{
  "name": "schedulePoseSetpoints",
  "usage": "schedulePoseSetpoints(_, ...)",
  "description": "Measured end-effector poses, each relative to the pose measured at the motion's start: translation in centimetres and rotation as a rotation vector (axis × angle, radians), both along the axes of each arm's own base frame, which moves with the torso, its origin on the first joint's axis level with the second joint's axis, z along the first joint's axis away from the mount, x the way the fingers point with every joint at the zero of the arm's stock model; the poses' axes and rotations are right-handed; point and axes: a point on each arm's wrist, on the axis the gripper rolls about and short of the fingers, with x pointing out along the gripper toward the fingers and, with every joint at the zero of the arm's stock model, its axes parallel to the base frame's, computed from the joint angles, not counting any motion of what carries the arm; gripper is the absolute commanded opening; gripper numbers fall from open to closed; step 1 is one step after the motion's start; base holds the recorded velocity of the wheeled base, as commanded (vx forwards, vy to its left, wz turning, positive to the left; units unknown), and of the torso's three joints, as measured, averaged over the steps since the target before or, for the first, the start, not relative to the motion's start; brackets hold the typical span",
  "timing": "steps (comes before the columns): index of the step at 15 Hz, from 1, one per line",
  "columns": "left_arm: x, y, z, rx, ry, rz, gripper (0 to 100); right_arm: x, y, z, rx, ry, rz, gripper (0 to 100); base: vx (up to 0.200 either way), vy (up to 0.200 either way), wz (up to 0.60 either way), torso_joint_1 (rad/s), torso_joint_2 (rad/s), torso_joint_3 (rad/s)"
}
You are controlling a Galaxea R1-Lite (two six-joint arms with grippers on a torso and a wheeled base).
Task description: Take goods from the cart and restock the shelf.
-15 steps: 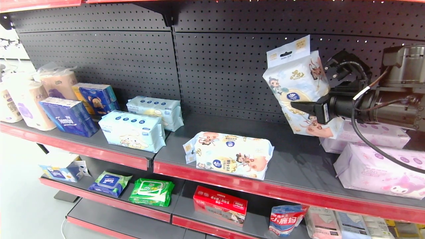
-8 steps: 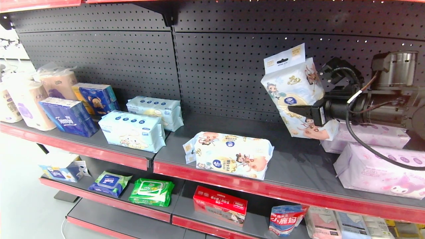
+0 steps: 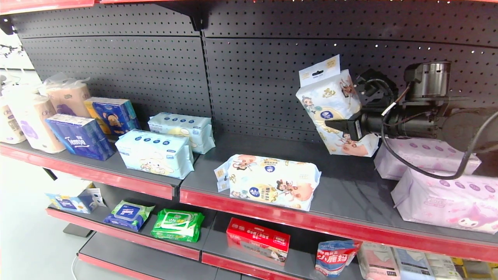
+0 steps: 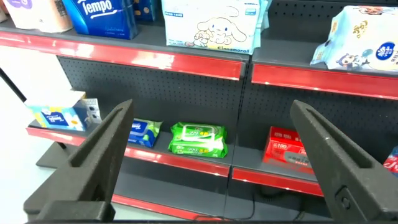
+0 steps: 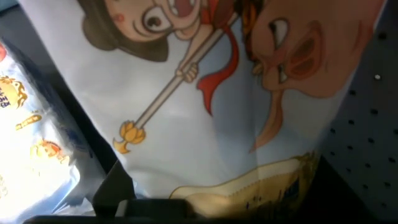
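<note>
Shifted left since a second ago: the tissue pack [image 3: 328,99] [image 5: 205,93], carried by the right gripper [image 3: 339,125], whose fingers clamp its lower half. The pack stands upright, slightly tilted, over the rear of the middle shelf [image 3: 350,194], close to the pegboard [image 3: 253,77]. A matching pack [image 3: 272,181] lies flat near the front edge and purple packs [image 3: 447,198] sit just beside on the right. The left gripper [image 4: 211,112] has its fingers spread, holding nothing, and faces the lower shelves.

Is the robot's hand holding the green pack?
No, the right gripper grips a white cartoon-printed tissue pack, while the green wipes pack lies on the lower shelf.
</note>
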Motion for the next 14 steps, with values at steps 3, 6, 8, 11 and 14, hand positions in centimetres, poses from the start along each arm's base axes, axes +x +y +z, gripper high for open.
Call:
schedulePoseSetpoints(3, 0.0, 0.0, 0.0, 0.0, 0.0, 0.0, 100, 0.9, 0.6, -0.7, 0.001, 0.011, 0.035, 0, 0.0, 0.0, 0.0, 0.0, 0.0, 0.0)
schedulePoseSetpoints(6, 0.0, 0.0, 0.0, 0.0, 0.0, 0.0, 100, 1.9, 1.0, -1.6, -0.022, 0.015, 0.068, 0, 0.0, 0.0, 0.0, 0.0, 0.0, 0.0)
schedulePoseSetpoints(8, 0.0, 0.0, 0.0, 0.0, 0.0, 0.0, 100, 2.5, 1.1, -2.4, -0.03, 0.026, 0.089, 0, 0.0, 0.0, 0.0, 0.0, 0.0, 0.0)
schedulePoseSetpoints(11, 0.0, 0.0, 0.0, 0.0, 0.0, 0.0, 100, 3.3, 1.1, -4.0, -0.063, 0.049, 0.123, 0, 0.0, 0.0, 0.0, 0.0, 0.0, 0.0)
schedulePoseSetpoints(14, 0.0, 0.0, 0.0, 0.0, 0.0, 0.0, 100, 4.0, 1.0, -5.4, -0.079, 0.076, 0.126, 0, 0.0, 0.0, 0.0, 0.0, 0.0, 0.0)
